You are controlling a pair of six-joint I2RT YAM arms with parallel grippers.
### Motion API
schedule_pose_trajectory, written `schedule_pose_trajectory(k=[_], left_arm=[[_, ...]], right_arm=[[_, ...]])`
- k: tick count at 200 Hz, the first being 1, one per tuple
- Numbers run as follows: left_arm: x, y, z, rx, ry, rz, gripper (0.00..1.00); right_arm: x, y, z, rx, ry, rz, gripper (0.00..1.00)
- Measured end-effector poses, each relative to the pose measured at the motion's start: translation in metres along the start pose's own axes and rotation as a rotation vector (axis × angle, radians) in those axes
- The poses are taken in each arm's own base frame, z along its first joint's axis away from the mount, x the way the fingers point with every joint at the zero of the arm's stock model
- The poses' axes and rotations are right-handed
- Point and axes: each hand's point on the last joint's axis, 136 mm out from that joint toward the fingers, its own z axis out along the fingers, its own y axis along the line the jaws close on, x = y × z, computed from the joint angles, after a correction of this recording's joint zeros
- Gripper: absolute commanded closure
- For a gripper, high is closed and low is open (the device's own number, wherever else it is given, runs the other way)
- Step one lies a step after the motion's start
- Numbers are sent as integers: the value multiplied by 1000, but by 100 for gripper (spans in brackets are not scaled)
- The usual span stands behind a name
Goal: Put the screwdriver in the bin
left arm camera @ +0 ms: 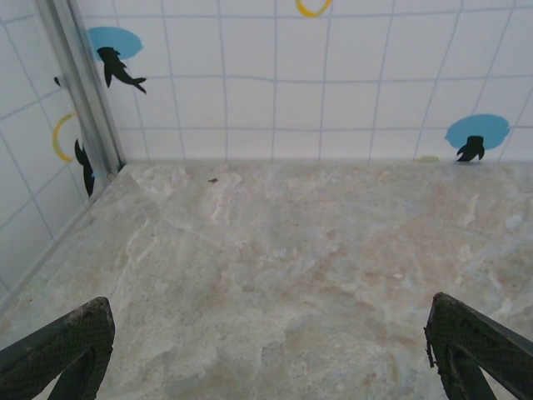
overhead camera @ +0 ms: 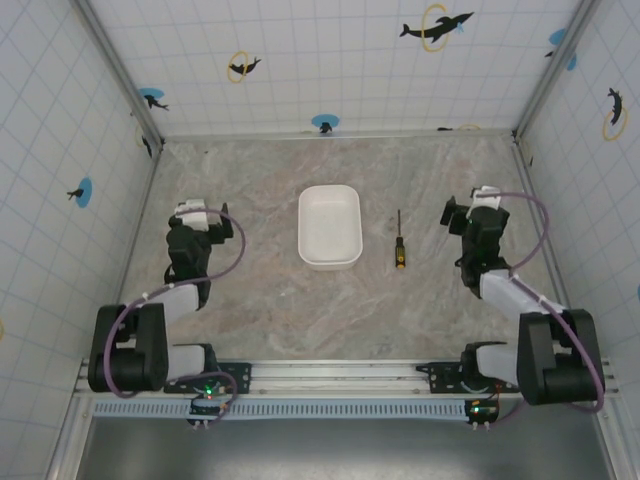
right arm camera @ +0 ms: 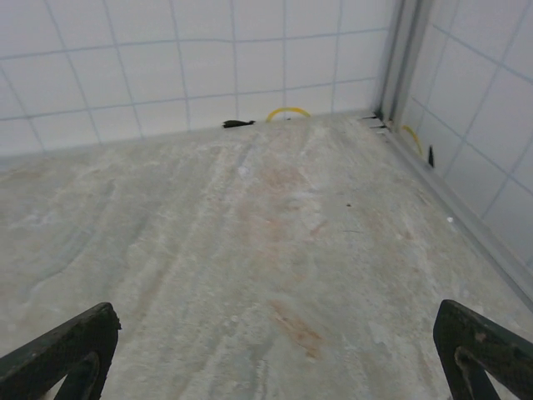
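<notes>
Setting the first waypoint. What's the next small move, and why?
Probably move the right gripper left toward the screwdriver, above its handle. The screwdriver lies on the table beside the bin, on the right gripper's side, and the right fingers stand open with nothing between them.

No writing, number or brand can be read anywhere. The only marks are pictures on the white wall tiles (overhead camera: pixel 300 40): a black dolphin-and-ring decal (overhead camera: pixel 436 27) at the top view's upper right and a blue disc decal (overhead camera: pixel 83 191) at its left.
</notes>
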Motion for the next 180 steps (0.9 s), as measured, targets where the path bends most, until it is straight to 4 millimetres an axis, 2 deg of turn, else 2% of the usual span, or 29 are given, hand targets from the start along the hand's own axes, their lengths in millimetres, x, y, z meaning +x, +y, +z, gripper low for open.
schedule_pose_trajectory(k=[11, 24, 38, 52, 61, 79, 95, 143, 180], left_arm=[[-11, -4, 4, 26, 10, -26, 2], [-23, -14, 9, 79, 22, -66, 2], [-25, -30, 10, 149, 50, -109, 2], [-17, -49, 8, 226, 99, -158, 2], [-10, -60, 5, 273, 136, -187, 2], [3, -79, -2, 356, 207, -235, 2], [12, -92, -8, 417, 260, -272, 2], [25, -113, -22, 535, 350, -355, 2], [33, -123, -31, 582, 398, -391, 2]], right_arm=[[-16, 15, -4, -37, 15, 7, 0], [-26, 37, -10, -98, 53, 11, 0], [-20, 62, -18, -165, 124, 11, 0], [1, 85, -26, -217, 225, -2, 1], [22, 97, -31, -244, 306, -15, 2], [63, 113, -41, -266, 450, -39, 7], [88, 119, -46, -272, 538, -45, 9], [144, 132, -49, -251, 717, -100, 16], [166, 135, -47, -228, 784, -127, 23]])
